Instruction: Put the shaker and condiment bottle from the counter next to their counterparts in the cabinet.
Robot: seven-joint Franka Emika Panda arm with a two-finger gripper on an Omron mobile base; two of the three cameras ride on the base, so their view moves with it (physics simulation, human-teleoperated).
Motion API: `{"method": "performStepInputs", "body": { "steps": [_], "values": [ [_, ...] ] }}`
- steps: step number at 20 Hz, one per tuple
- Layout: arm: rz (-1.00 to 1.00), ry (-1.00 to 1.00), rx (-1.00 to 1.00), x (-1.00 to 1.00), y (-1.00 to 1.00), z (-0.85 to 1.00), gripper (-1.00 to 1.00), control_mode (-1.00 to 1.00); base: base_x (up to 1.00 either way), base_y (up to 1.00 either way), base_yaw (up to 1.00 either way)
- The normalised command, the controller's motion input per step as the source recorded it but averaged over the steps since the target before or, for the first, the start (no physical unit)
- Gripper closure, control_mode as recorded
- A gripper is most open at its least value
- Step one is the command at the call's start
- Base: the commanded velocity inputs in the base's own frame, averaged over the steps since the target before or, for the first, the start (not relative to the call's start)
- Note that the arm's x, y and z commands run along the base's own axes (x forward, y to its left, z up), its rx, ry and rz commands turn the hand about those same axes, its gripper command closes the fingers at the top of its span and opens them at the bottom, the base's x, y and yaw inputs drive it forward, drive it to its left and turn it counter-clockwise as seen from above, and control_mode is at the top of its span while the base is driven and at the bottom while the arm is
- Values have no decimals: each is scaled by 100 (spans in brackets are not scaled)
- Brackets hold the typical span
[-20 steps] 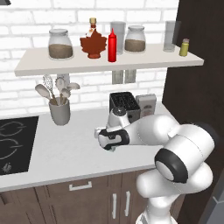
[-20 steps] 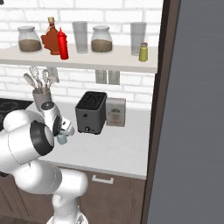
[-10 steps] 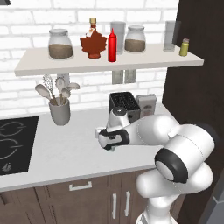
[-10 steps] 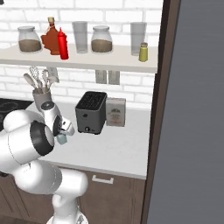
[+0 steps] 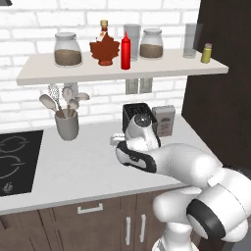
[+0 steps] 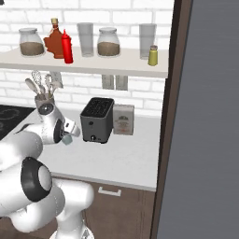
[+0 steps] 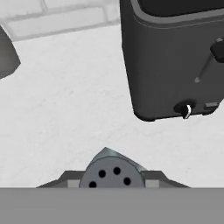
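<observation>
The shaker [image 7: 109, 173], pale blue-grey with a holed grey cap, sits between the dark fingertips of my gripper [image 7: 109, 176], which is shut on it just above the counter [image 7: 65, 109]. In the right base view my gripper [image 6: 67, 135] holds the shaker [image 6: 66, 139] left of the toaster. The red condiment bottle [image 5: 125, 51] [image 6: 67, 46] stands on the cabinet shelf [image 5: 122, 73] beside the maple-leaf syrup bottle [image 5: 104, 49]. A yellow-green shaker [image 5: 207, 53] [image 6: 152, 55] stands at the shelf's right end.
A black toaster [image 6: 96, 120] [image 7: 175, 61] stands close to the right of the gripper, with a small box [image 6: 123, 120] beyond it. A utensil holder [image 5: 66, 125] and a stove top [image 5: 14, 162] lie to the left. Jars and glasses line the shelf. A dark tall panel [image 6: 205, 116] bounds the right.
The jaws have closed on the shaker; the arm has moved, and the shelf items stay where they were.
</observation>
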Motion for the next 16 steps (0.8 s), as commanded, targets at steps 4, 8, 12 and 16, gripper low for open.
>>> {"method": "performStepInputs", "body": {
  "steps": [4,8,12,16],
  "values": [
    [0,-17,-1,-3,-18,88,100,-100,0,0,0],
    [0,-24,-3,-6,-19,96,100,-100,0,0,0],
    [0,-24,-4,-14,-16,87,100,-100,0,0,0],
    [0,-13,0,-21,-16,52,100,-100,0,0,0]
  ]
}}
